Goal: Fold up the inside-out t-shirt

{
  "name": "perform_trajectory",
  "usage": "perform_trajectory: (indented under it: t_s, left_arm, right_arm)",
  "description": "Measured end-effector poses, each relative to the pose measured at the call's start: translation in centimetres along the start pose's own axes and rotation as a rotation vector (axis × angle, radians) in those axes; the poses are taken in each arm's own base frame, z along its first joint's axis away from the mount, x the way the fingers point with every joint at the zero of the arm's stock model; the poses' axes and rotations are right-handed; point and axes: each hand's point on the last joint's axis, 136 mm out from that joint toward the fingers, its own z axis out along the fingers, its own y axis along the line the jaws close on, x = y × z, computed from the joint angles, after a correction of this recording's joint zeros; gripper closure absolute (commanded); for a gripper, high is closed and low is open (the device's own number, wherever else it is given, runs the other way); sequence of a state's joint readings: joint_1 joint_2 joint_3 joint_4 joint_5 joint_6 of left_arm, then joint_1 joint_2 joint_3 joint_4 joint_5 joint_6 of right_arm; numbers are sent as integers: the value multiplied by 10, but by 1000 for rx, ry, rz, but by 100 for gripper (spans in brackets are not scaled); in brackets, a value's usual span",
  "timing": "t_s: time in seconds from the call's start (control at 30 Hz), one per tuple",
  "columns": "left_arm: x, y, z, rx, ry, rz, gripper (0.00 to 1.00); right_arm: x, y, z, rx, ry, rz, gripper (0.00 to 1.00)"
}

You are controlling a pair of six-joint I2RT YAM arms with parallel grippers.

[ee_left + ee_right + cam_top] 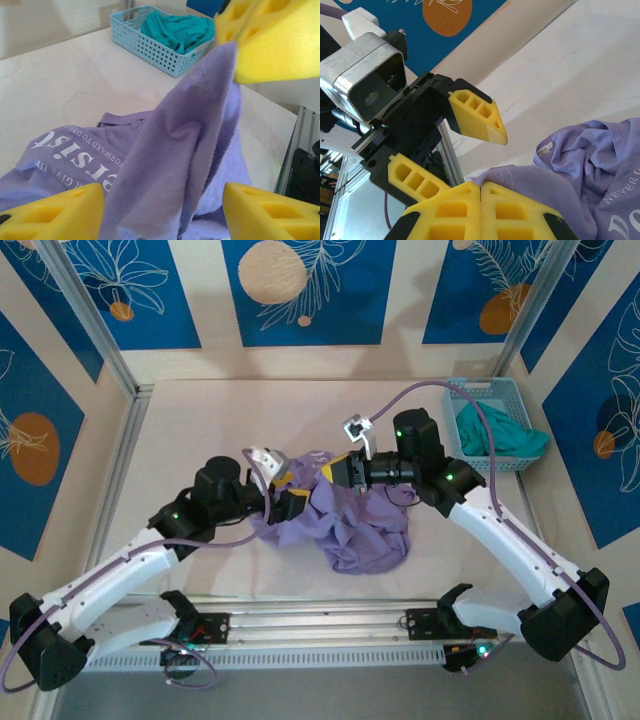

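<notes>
Lavender cotton, a short-sleeved t-shirt [345, 525] lies crumpled in a heap in the middle of the pale tabletop [220, 420], between the two arms. Its white lettering [75, 155] and small white tag [546, 148] are showing. The right gripper [480, 187] has its yellow foam fingers pressed together on a raised ridge of the shirt, lifting it into a peak. The left gripper [162, 210] faces it with jaws standing wide, the lifted cloth hanging between them unpinched. Well off to the right, a light blue perforated plastic basket [470, 400] holds a teal garment [500, 435]. No fold looks made yet; this reads as the sorting-out stage. Next, the left claw likely needs its own hold on an edge, so the pair can draw the shirt flat
</notes>
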State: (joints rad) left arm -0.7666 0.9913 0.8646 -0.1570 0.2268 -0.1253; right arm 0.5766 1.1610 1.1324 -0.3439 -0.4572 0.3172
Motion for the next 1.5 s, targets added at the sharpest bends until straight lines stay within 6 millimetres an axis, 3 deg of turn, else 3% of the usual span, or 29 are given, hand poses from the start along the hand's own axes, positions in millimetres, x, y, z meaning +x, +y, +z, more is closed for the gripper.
perform_trajectory:
  t_s: [0.1, 0.27, 0.5, 0.57, 0.63, 0.7, 0.8, 0.9, 1.0, 1.1, 1.3, 1.37, 1.5]
  left_arm:
    - [3, -2, 6, 4, 25, 20, 39]
    - [17, 11, 13, -64, 82, 35, 55]
    - [14, 13, 24, -65, 105, 40, 57]
    - [14, 11, 30, -42, 115, 39, 69]
    - [14, 7, 36, -14, 127, 31, 88]
    - [14, 2, 40, 20, 137, 7, 100]
    - [10, -10, 41, 87, 128, -63, 100]
    - [-6, -26, 41, 179, 66, -159, 100]
    - [-13, -36, 41, 241, 37, -246, 100]
    - [-16, -38, 41, 258, 29, -306, 100]
    - [-16, -38, 37, 259, 22, -345, 100]
    - [-17, -38, 36, 258, 19, -345, 100]
    - [-18, -39, 34, 258, 14, -350, 100]
  right_arm:
    - [2, -3, 0, 1, 11, 11, 100]
    - [5, -5, -2, 1, 26, 12, 100]
    - [8, -1, -3, -30, 41, -2, 100]
    - [8, 0, -4, -40, 43, -9, 100]
    - [8, -2, -4, -34, 41, -10, 100]
    - [5, -14, -7, 21, 33, 16, 98]
    - [-7, -55, -12, 201, 14, 88, 86]
    - [-7, -94, -13, 366, 22, 142, 78]
    - [3, -113, -18, 459, 45, 166, 70]
    - [12, -106, -24, 476, 38, 133, 63]
    - [40, -48, -41, 365, -22, -13, 61]
    - [46, -35, -39, 328, -33, -49, 64]
    - [58, -32, -23, 296, -2, -72, 65]
